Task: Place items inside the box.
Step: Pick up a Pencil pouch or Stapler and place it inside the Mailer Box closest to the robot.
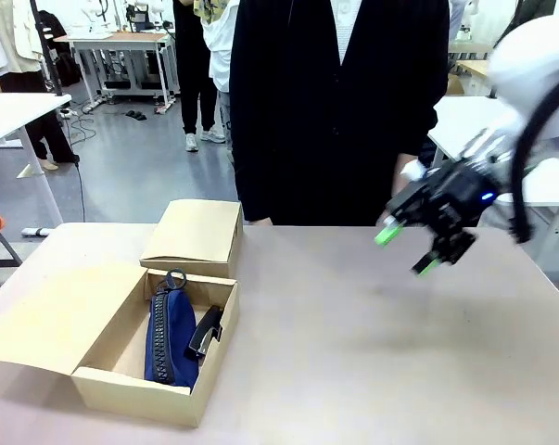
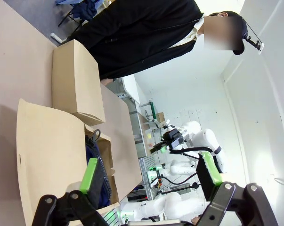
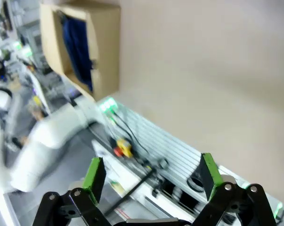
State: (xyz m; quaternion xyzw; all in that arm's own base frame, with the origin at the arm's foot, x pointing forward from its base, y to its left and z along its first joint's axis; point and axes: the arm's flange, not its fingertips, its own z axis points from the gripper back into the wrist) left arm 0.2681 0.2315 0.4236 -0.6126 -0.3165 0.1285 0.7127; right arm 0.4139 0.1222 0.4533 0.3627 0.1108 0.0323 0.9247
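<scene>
The open box point(image 1: 103, 357) on the table point(image 1: 372, 352) held a navy pouch point(image 1: 168, 336) and, touching it, a black stapler point(image 1: 206, 331). Well right of the box, the right gripper point(image 1: 407, 250) hung spread and empty above bare tabletop. The left gripper point(image 2: 151, 176), near the box, gaped empty too.

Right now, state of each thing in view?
cardboard box: open, flap folded out to the left.
navy zip pouch: inside the box, lying flat.
black stapler: inside the box, beside the pouch.
right gripper: open, empty, above the table.
left gripper: open, empty.
</scene>
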